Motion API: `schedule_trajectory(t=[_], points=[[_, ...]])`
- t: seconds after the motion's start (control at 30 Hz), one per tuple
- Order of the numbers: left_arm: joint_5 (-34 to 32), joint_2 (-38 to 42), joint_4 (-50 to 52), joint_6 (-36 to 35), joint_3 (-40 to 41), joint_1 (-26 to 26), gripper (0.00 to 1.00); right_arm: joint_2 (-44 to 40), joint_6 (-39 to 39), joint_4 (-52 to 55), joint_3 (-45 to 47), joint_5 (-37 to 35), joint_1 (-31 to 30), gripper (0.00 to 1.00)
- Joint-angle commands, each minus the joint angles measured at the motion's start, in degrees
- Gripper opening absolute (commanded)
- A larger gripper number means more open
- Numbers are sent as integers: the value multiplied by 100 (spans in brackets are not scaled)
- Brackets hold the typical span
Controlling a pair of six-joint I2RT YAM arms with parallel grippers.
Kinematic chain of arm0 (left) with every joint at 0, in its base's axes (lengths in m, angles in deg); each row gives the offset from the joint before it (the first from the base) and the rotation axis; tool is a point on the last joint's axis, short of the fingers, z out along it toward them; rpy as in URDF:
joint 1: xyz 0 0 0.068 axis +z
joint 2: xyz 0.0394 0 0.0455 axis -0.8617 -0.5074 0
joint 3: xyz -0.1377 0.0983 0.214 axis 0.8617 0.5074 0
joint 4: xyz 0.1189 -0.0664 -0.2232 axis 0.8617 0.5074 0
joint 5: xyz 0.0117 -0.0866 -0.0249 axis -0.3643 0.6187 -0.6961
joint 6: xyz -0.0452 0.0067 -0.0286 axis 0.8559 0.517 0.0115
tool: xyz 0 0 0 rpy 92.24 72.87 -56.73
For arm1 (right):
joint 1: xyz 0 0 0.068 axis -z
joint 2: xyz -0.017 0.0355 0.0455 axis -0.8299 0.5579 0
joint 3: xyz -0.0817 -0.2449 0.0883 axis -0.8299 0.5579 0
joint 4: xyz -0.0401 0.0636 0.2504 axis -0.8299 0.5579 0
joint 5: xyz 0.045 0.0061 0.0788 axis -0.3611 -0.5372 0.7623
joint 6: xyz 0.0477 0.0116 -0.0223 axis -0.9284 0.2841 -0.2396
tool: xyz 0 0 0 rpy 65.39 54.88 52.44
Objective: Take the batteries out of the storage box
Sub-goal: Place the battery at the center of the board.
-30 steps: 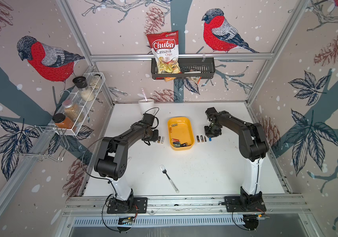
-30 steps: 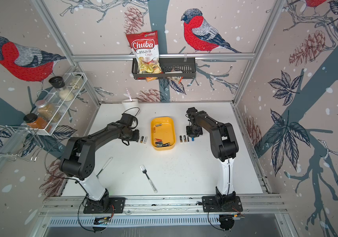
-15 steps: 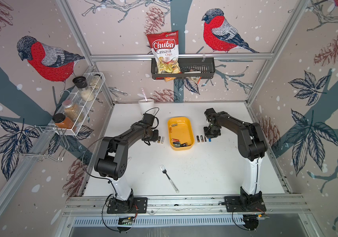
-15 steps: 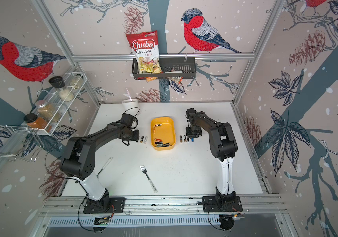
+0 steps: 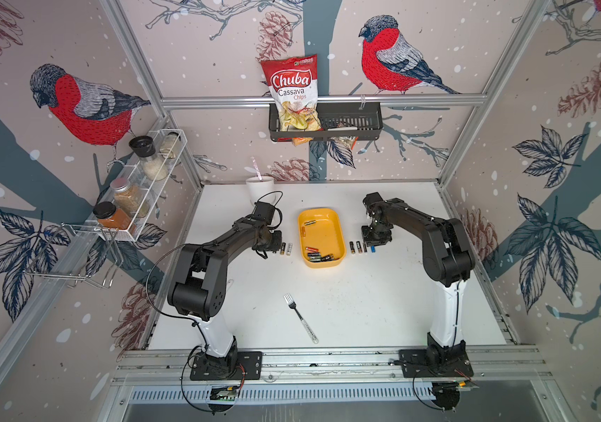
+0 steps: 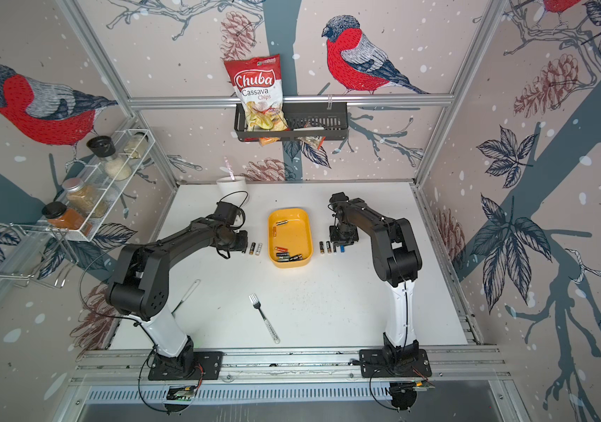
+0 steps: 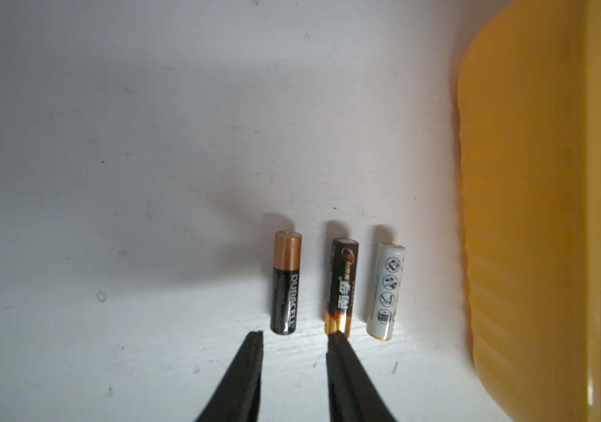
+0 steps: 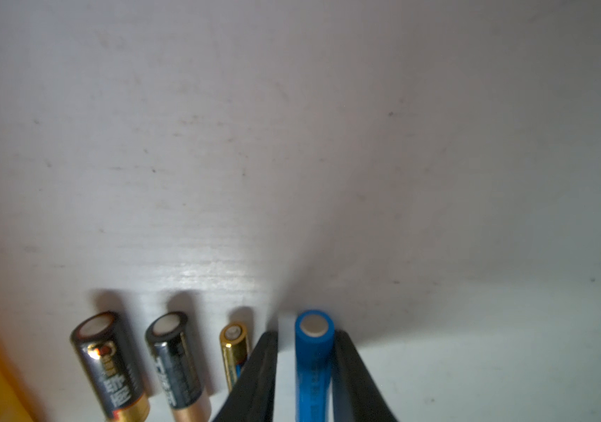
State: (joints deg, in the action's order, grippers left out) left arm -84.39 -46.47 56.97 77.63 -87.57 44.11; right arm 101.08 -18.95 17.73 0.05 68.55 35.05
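I am working over the white tabletop (image 5: 383, 303), with the shallow yellow plastic storage box (image 5: 324, 230) lying at its centre. A heap of small cylindrical batteries (image 5: 319, 255) is resting in the box's 6 o'clock end, and a couple of loose cells (image 5: 309, 222) are lying toward its 12 o'clock end.

At the box's 9 o'clock I am holding my left gripper (image 7: 295, 336) low, jaws standing narrowly apart with nothing between them. Beyond the tips three cells are lying side by side: a copper-and-black battery (image 7: 285, 288), a black-and-gold battery (image 7: 342, 285) whose end one fingertip is meeting, and a white battery (image 7: 386, 290) nearest the box.

At the box's 3 o'clock my right gripper (image 8: 305, 333) is straddling a blue battery (image 8: 313, 361) lying on the table. One finger is touching it and the other is standing just clear, so the jaws are loose around it. Three dark batteries (image 8: 176, 365) are lying in a row between it and the box.

A metal fork (image 5: 300, 318) is lying at the box's 6 o'clock, well apart.
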Motion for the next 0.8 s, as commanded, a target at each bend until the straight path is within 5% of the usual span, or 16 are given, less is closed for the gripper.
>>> schedule_trajectory(t=[0.0, 0.43, 0.77], points=[[23, 60, 116, -48, -67, 16, 35, -66, 29, -2, -31, -27, -6, 32], [-73, 143, 315, -63, -400, -38, 35, -187, 20, 103, -166, -80, -14, 37], [-822, -47, 1132, -144, -1681, -529, 36, -418, 0, 260, -440, -95, -7, 38]])
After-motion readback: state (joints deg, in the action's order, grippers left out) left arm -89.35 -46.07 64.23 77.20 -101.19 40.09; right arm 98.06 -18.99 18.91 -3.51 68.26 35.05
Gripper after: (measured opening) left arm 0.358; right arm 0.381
